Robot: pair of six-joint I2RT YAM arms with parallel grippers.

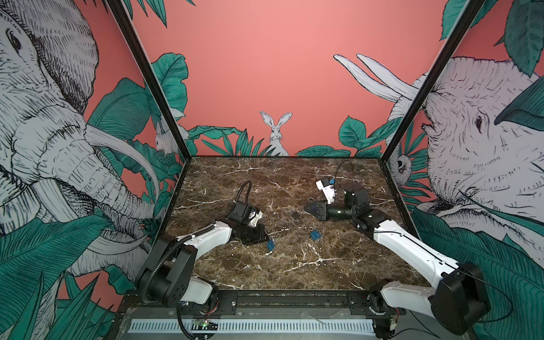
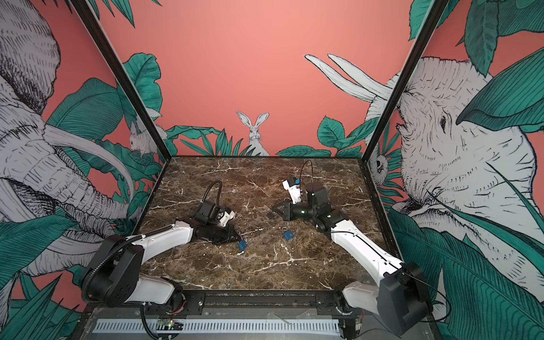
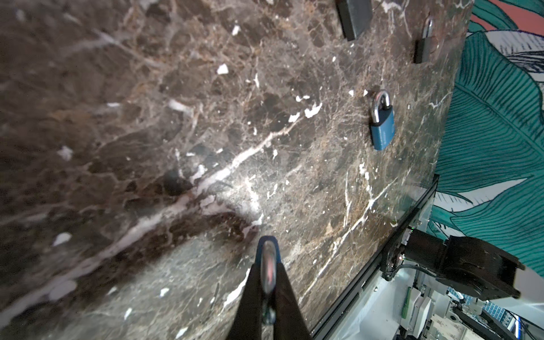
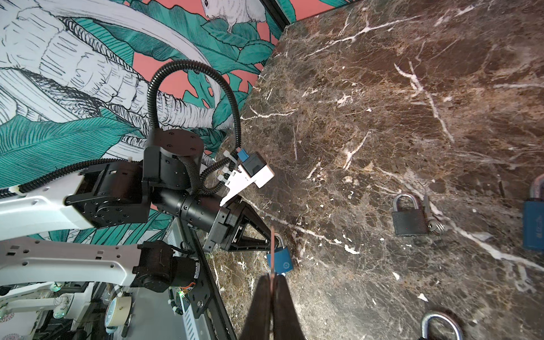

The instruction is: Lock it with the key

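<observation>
My left gripper point(image 1: 266, 237) point(image 3: 268, 266) is shut on the silver shackle of a blue padlock point(image 1: 270, 245) point(image 2: 242, 245) point(image 3: 268, 250). The padlock's body sticks out past the fingertips, just above the marble table point(image 1: 294, 265). The same padlock point(image 4: 281, 262) shows in the right wrist view. My right gripper point(image 1: 306, 207) point(image 2: 273, 207) point(image 4: 273, 276) is shut on a thin key point(image 4: 273, 250), seen edge-on in line with that padlock. In both top views the two grippers are well apart, the right one behind and to the right of the left.
A black padlock point(image 1: 295, 214) point(image 4: 409, 219) with a key and ring point(image 4: 431, 219) beside it lies just in front of my right gripper. A second blue padlock point(image 1: 315, 234) point(image 3: 382, 123) lies nearer the front. Another silver shackle point(image 4: 440, 326) shows at the right wrist view's edge.
</observation>
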